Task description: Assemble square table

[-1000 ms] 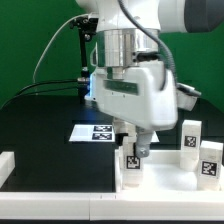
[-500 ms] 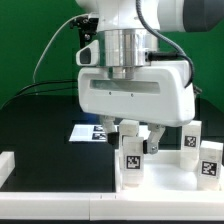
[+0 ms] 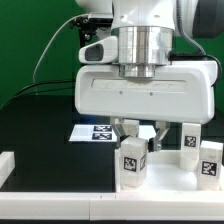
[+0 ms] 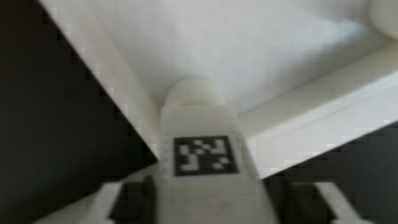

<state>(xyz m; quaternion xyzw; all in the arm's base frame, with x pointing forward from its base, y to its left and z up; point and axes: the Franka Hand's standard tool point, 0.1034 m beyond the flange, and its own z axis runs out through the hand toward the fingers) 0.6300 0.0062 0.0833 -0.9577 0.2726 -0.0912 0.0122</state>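
My gripper (image 3: 138, 140) is closing on a white block leg (image 3: 131, 162) with a black-and-white tag. The leg stands upright at a corner of the white square table top (image 3: 168, 186). The wide white hand fills the middle of the exterior view, above the leg. In the wrist view the leg (image 4: 205, 150) sits between my dark fingers (image 4: 135, 202), and my gripper (image 4: 217, 208) closes on its sides. Below it lie the table top's raised rim (image 4: 111, 75) and its inner corner. Two more tagged legs (image 3: 190, 136) (image 3: 210, 160) stand on the exterior view's right.
The marker board (image 3: 98, 132) lies flat on the black table behind the leg between my fingers. A plain white bar (image 3: 6, 166) lies at the exterior view's left edge. A green backdrop and cables stand behind the arm.
The hand has turned about its upright axis and now shows its broad side, with the leg still between the fingers. The leg has stayed upright at the same corner.
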